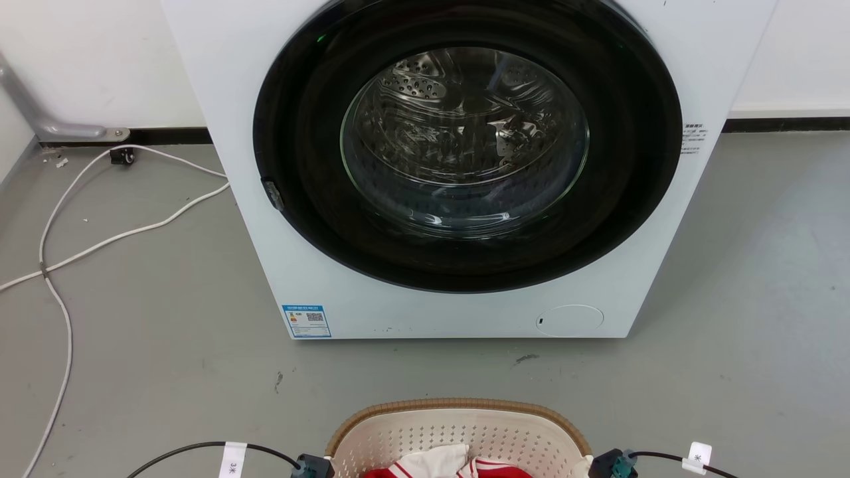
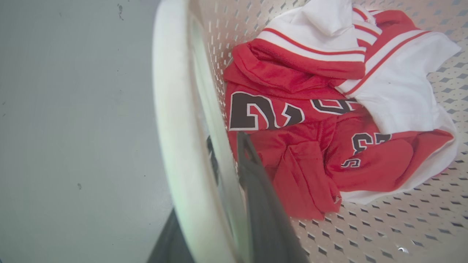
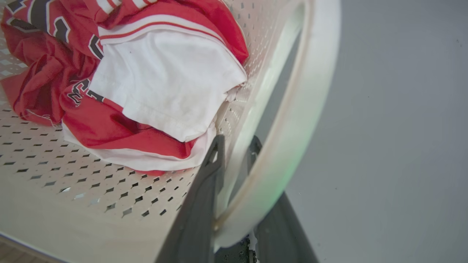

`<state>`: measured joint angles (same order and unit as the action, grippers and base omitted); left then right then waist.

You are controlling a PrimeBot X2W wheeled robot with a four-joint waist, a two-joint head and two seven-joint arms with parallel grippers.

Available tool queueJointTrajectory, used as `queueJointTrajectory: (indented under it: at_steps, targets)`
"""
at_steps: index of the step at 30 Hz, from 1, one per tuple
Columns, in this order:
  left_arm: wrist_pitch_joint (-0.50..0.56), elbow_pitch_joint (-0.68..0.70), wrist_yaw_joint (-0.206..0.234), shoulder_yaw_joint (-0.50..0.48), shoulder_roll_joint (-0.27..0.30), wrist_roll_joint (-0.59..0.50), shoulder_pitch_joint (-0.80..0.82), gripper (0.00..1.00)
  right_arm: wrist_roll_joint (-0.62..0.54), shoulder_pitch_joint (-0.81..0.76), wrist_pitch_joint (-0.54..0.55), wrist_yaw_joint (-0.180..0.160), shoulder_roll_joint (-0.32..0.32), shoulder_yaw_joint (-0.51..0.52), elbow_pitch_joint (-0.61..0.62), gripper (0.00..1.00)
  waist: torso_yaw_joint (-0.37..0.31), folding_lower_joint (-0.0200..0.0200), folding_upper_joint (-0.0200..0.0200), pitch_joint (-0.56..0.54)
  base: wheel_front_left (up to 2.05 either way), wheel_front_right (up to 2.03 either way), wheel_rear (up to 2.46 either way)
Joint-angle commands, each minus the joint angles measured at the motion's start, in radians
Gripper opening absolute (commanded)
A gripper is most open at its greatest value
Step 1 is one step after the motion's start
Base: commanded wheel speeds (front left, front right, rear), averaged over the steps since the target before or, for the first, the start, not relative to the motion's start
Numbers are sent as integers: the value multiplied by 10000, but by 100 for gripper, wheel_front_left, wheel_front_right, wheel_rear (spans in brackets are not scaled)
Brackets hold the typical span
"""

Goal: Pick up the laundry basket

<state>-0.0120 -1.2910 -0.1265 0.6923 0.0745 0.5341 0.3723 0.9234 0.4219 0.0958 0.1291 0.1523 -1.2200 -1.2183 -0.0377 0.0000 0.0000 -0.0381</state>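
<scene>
The laundry basket (image 1: 458, 406), cream perforated plastic with a brown woven rim, stands on the grey floor in front of the washing machine, at the bottom of the head view. Red and white clothes (image 2: 314, 120) lie inside it. My left gripper (image 2: 225, 139) straddles the basket's left side wall below the white handle (image 2: 172, 109), one finger (image 2: 256, 182) inside and one outside, shut on the wall. My right gripper (image 3: 237, 141) clamps the right side wall the same way, beside its handle (image 3: 307, 109), with one finger (image 3: 204, 190) inside.
A white front-loading washing machine (image 1: 279, 252) with its round door closed stands just beyond the basket. White cables (image 1: 66, 252) trail over the floor at the left. A grey pipe (image 1: 40, 113) runs along the back wall's left corner.
</scene>
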Motion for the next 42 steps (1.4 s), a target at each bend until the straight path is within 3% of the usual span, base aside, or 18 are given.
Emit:
queueJointTrajectory:
  at_steps: [1,42]
  targets:
    - [-89,52,-58,34,103,11,78,0,-47,86,-31,28,131,-121,-65,0,1,0,0,-1,0,0,0]
    - [-119,47,18,388,170,309,41,0,390,102,-14,29,147,-551,-83,0,3,0,0,41,0,0,0]
